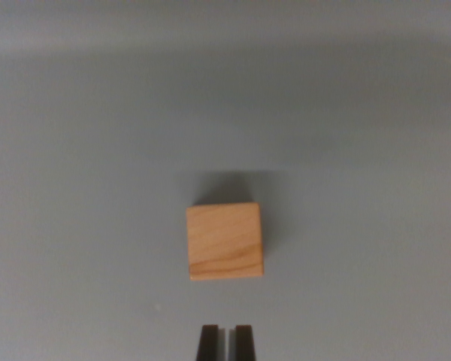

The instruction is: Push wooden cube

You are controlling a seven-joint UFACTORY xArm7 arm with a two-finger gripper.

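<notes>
A light wooden cube with visible grain rests on a plain grey surface, just below the middle of the wrist view. My gripper shows at the bottom edge as two dark fingertips standing side by side with a gap between them, open and holding nothing. The tips sit below the cube in the picture, roughly in line with its centre, with a strip of bare surface between them and the cube's near face. A soft shadow lies beyond the cube's far edge.
The grey surface stretches out on all sides of the cube. A paler band runs across the top of the view, where the surface seems to end or change.
</notes>
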